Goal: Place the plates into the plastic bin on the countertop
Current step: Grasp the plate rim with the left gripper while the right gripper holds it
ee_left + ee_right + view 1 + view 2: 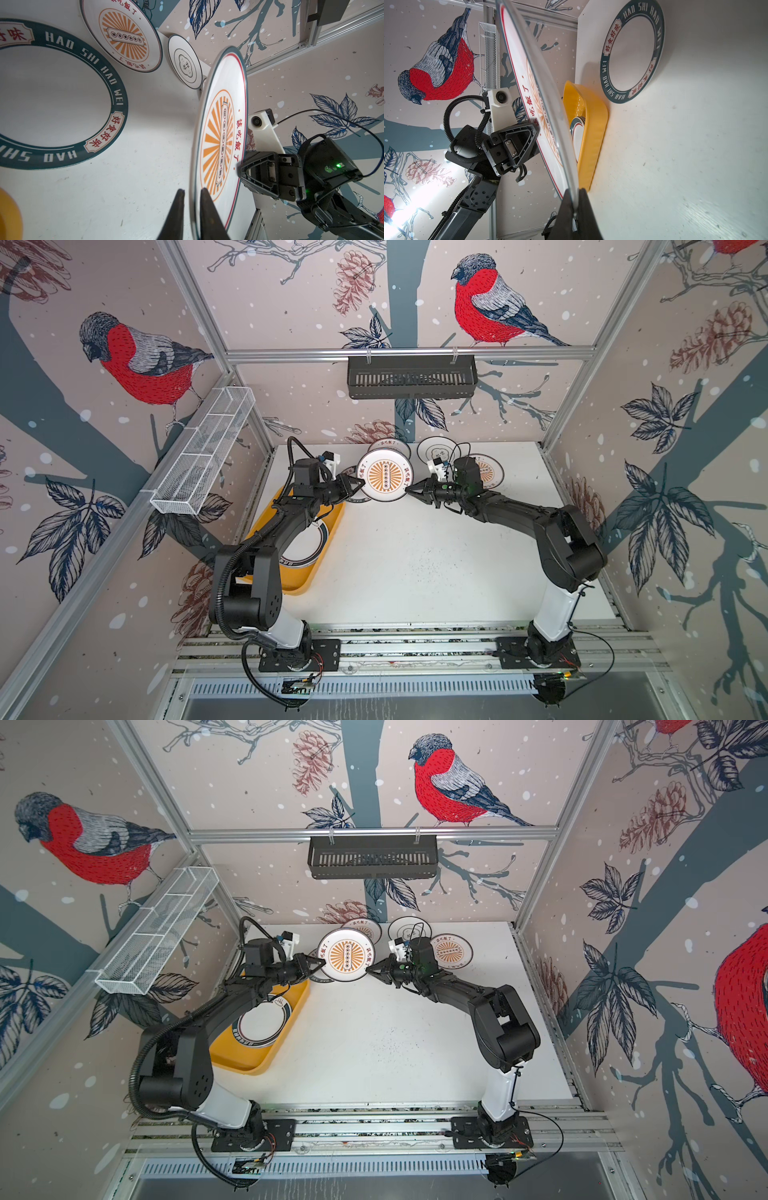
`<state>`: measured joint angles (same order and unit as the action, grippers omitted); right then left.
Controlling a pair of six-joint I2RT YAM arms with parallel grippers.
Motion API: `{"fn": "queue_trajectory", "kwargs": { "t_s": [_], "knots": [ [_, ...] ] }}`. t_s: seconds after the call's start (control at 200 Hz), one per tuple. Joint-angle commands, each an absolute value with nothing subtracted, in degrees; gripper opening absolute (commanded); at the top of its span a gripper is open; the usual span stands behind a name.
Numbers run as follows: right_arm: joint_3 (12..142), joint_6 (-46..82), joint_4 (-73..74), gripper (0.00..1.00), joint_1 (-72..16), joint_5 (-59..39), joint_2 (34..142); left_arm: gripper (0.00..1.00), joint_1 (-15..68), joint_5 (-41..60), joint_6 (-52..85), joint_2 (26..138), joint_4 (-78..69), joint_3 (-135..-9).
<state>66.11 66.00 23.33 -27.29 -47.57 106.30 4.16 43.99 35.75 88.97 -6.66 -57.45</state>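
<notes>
- Countertop: white, speckled; other plates at far edge.
- Plastic bin: yellow, left side, under left arm; green-rimmed plate inside.
- Sunburst plate: lifted clear of countertop, right of bin's far end, not yet in.
- Left gripper, right gripper: at opposite rims of sunburst plate; right pinched tight, left still closing.
- Risk: 2 thin-rim grips; unsynchronised pull likely twists plate loose; 1-sided hold may let it sag and clip bin wall.

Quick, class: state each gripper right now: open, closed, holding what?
Left gripper: slightly open, closing on the rim of the orange sunburst plate.
Right gripper: closed on the same plate's opposite rim.
</notes>
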Motion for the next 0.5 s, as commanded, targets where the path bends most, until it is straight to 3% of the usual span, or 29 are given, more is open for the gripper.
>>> {"fn": "queue_trajectory", "kwargs": {
  "t_s": [0.0, 0.13, 0.265, 0.395, 0.495],
  "knots": [
    [66.47, 65.22, 26.19, 0.04, -27.25, -49.22, 106.44, 0.06, 3.8, 45.06, 36.3, 88.44, -9.91, -57.48],
    [66.45, 65.15, 26.54, 0.09, -27.38, -49.04, 106.44, 0.0, 3.78, 45.44, 36.39, 88.11, -10.37, -56.17],
    [66.53, 65.16, 26.87, 0.14, -27.42, -48.61, 106.45, 0.0, 3.69, 45.95, 36.78, 87.73, -10.74, -56.16],
    [66.7, 64.48, 26.56, 0.27, -27.51, -47.78, 106.25, 0.0, 3.64, 46.46, 37.22, 86.82, -11.33, -55.94],
    [66.47, 63.71, 25.52, 0.29, -27.28, -45.99, 105.29, 0.0, 3.33, 47.17, 37.77, 86.66, -12.12, -55.81]
  ]
}}
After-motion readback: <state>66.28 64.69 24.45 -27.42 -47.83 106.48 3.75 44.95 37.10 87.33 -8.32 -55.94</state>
